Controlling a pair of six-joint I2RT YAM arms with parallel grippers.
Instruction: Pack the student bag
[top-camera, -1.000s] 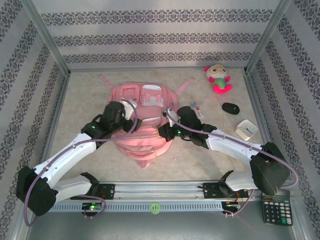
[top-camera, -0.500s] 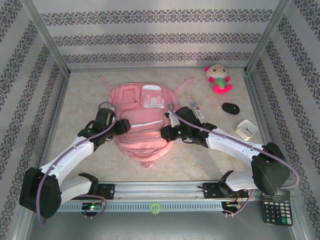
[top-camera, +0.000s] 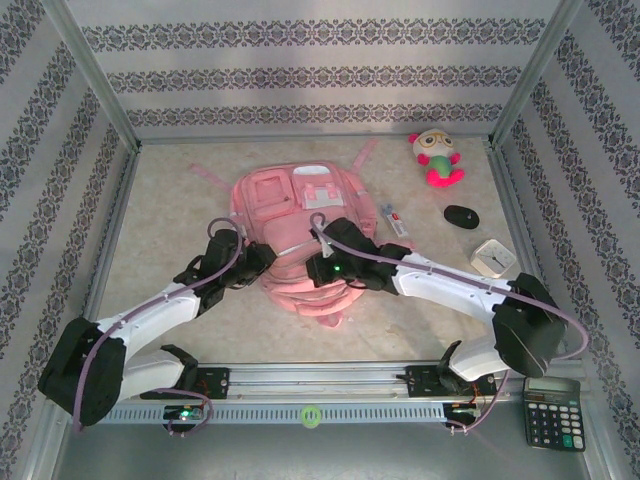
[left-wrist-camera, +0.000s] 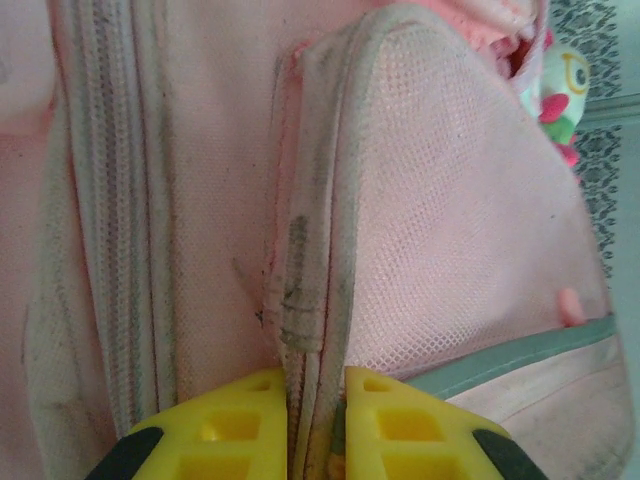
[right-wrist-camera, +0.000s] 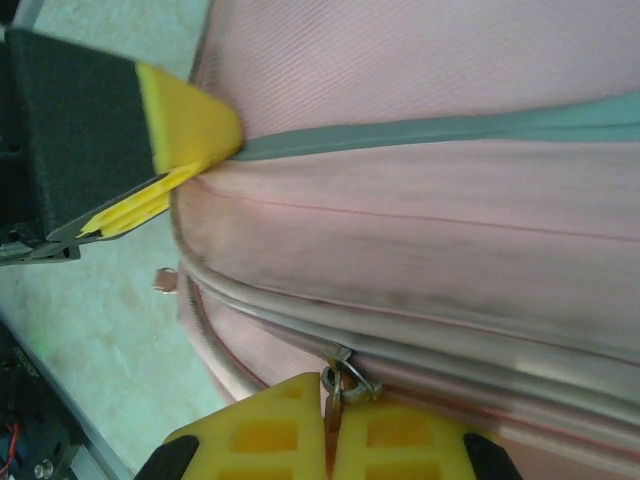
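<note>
The student bag (top-camera: 295, 200), a pink backpack, lies flat in the middle of the table. My left gripper (top-camera: 262, 258) is at its near left side. In the left wrist view the yellow fingers (left-wrist-camera: 240, 420) pinch a dirty white zip seam (left-wrist-camera: 312, 300) of the bag (left-wrist-camera: 450, 230), beside a mesh pocket. My right gripper (top-camera: 312, 268) rests on the bag's near middle. In the right wrist view it (right-wrist-camera: 333, 392) is shut on a metal zip pull (right-wrist-camera: 345, 375) of the bag (right-wrist-camera: 430, 220). The left gripper's yellow finger (right-wrist-camera: 185, 125) also shows there at the upper left.
A plush toy (top-camera: 436, 158) lies at the back right. A black mouse (top-camera: 461, 216), a small white box (top-camera: 493, 258) and a pen-like item (top-camera: 393, 220) sit right of the bag. A calculator (top-camera: 553, 412) rests at the near right corner. Metal frame walls enclose the table.
My left gripper went down at the bag's near left side and closed on the seam. The bag has shifted a little to the right with both arms.
</note>
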